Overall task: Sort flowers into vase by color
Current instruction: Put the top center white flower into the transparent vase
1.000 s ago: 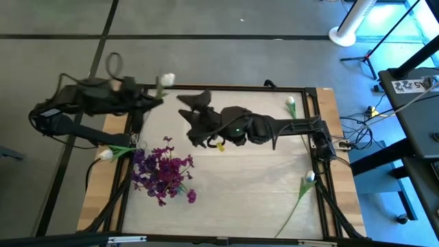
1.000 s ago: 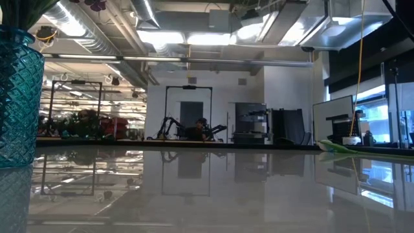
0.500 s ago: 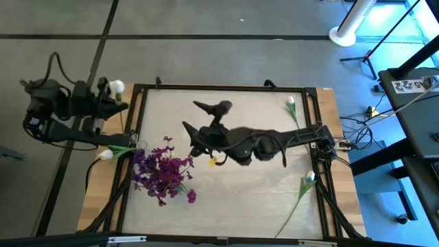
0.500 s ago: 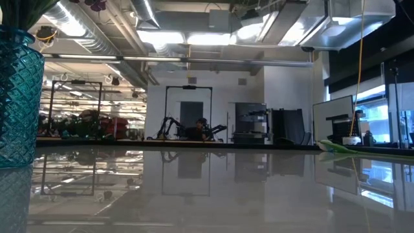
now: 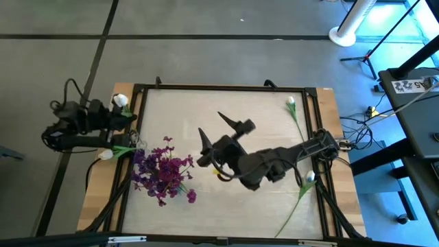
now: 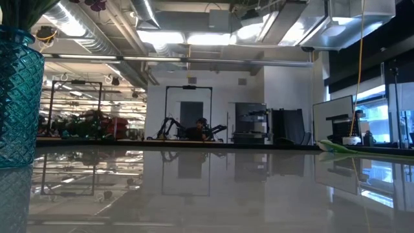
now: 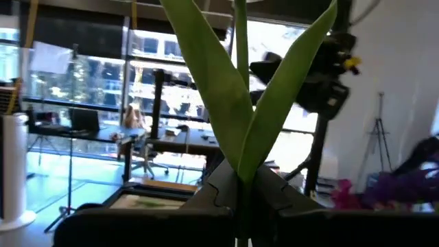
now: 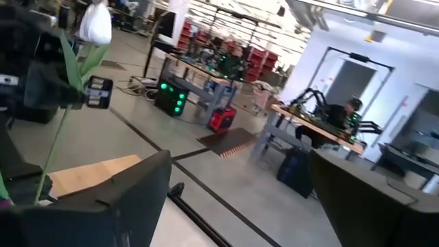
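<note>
We hold a white tulip (image 5: 121, 100) in the left claw (image 5: 118, 116), clamped on its stem at the bench's (image 5: 247, 110) left edge, near the purple flowers (image 5: 163, 171) standing in the teal vase (image 6: 16, 97). The right claw (image 5: 221, 132) hovers mid-bench, spread wide and holding nothing. Two more white tulips lie on the bench, and a third stands in a clear vase at its left edge. Next we carry this stem to a vase on the bench's left side.

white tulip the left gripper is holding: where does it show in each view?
High: white tulip at the left gripper, by the table's far-left corner.
Low: not in it.
Left wrist: only its stem and leaves, rising between the fingers.
Right wrist: bud near the picture's corner.
Shared landmark: the purple flowers, also in left wrist.
</note>
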`<state>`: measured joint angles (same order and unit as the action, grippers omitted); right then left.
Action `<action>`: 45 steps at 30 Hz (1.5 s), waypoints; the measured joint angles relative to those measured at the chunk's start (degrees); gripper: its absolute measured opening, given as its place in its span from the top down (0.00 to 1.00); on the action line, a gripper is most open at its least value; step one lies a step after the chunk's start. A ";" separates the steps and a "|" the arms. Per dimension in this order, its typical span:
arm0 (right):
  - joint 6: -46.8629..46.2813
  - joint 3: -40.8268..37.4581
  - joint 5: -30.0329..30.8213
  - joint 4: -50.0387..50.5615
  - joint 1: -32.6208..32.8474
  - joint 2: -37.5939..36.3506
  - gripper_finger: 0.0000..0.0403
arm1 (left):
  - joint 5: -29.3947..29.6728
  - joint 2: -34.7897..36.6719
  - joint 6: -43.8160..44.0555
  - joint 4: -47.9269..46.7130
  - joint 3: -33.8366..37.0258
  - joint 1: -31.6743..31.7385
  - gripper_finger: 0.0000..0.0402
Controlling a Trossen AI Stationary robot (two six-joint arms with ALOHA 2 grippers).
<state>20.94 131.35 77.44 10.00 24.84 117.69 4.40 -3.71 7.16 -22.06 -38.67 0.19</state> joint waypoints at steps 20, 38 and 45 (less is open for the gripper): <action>-1.65 0.00 4.49 0.37 1.81 0.00 0.15 | 1.16 3.53 2.87 -4.10 8.50 0.00 0.98; -1.64 0.00 5.11 0.39 1.83 0.02 0.15 | -1.77 3.51 20.40 -28.62 -1.87 0.01 0.70; -1.65 0.00 5.22 0.36 1.81 0.02 0.15 | -9.86 3.41 27.88 -41.97 -8.41 0.02 0.60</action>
<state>19.29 131.35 82.65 10.36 26.65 117.71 -5.45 -0.30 35.05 -64.02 -47.08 0.21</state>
